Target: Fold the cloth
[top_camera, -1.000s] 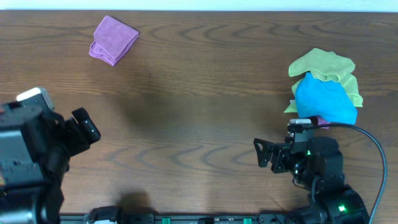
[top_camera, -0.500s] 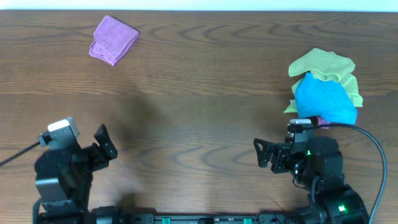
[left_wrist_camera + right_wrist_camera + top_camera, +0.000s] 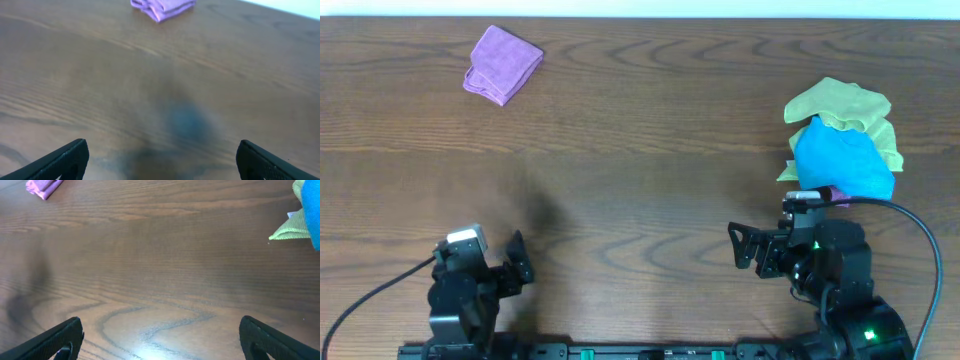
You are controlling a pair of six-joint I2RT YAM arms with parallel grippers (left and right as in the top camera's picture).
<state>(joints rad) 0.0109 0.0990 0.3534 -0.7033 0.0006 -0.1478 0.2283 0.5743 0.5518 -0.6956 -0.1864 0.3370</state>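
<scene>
The lilac cloth (image 3: 503,63) lies folded in a small bundle at the far left of the table. It also shows at the top of the left wrist view (image 3: 161,7) and in the top left corner of the right wrist view (image 3: 44,186). My left gripper (image 3: 520,262) is open and empty near the front edge at the left, far from the cloth; its fingertips (image 3: 162,159) frame bare wood. My right gripper (image 3: 742,248) is open and empty near the front edge at the right, its fingertips (image 3: 161,339) over bare wood.
A bright blue cloth (image 3: 842,162) lies heaped on a yellow-green cloth (image 3: 840,104) at the right, just behind my right arm. Both show at the right edge of the right wrist view (image 3: 311,211). A black cable (image 3: 920,235) loops by the right arm.
My left arm has drawn back toward the front edge and moved right, ending low at the front left. The right arm and the cloths have not moved.
</scene>
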